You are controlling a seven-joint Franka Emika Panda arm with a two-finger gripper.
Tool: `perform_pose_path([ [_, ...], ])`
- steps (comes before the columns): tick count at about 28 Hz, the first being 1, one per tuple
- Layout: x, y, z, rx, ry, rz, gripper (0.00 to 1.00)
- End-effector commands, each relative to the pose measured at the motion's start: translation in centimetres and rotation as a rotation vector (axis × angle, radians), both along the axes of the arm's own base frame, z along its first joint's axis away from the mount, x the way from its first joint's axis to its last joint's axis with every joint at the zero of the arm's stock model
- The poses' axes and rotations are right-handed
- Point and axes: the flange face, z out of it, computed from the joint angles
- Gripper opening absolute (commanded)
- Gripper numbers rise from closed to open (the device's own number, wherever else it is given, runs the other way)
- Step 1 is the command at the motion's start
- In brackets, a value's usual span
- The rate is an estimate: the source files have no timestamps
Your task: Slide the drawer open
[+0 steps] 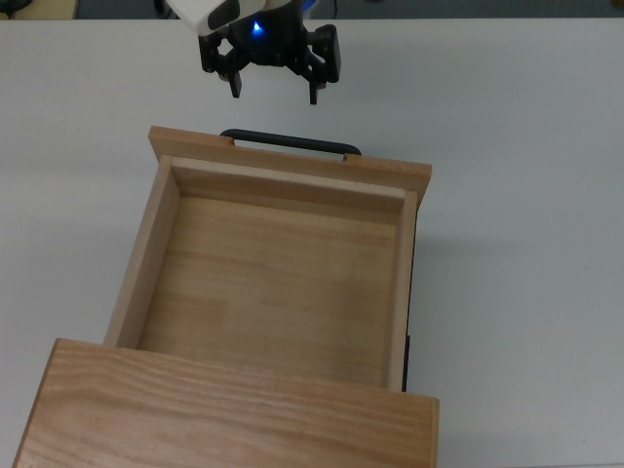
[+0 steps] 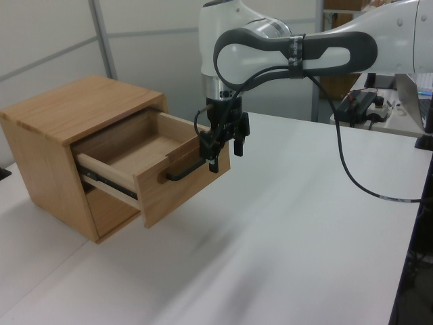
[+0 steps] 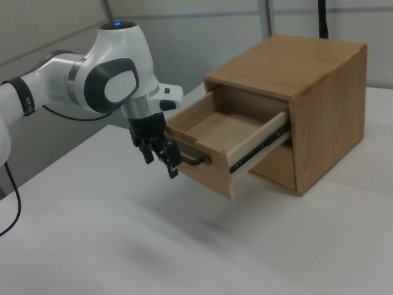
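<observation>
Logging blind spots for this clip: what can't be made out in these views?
- Cabinet front and sides: cut off by the top view's lower edge.
- Arm above the gripper: cut off by the top view's upper edge.
- Drawer floor: partly hidden by its own walls in the left view.
- Handle middle: partly hidden by the gripper in the right view.

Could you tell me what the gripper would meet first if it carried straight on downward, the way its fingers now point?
Probably the white table. In the top view the gripper hangs clear of the handle of the open drawer, on the side away from the cabinet, though depth there is hard to judge.
</observation>
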Motion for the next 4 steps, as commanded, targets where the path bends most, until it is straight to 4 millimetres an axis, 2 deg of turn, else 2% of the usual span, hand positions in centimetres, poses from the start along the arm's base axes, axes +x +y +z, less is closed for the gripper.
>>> perform_pose_path([
  [1, 0.23, -0.12, 0.45, -0.005, -0.001, 0.025, 1.00],
  [4, 0.25, -0.03, 0.29, -0.003, 0.002, 0.027, 1.00],
])
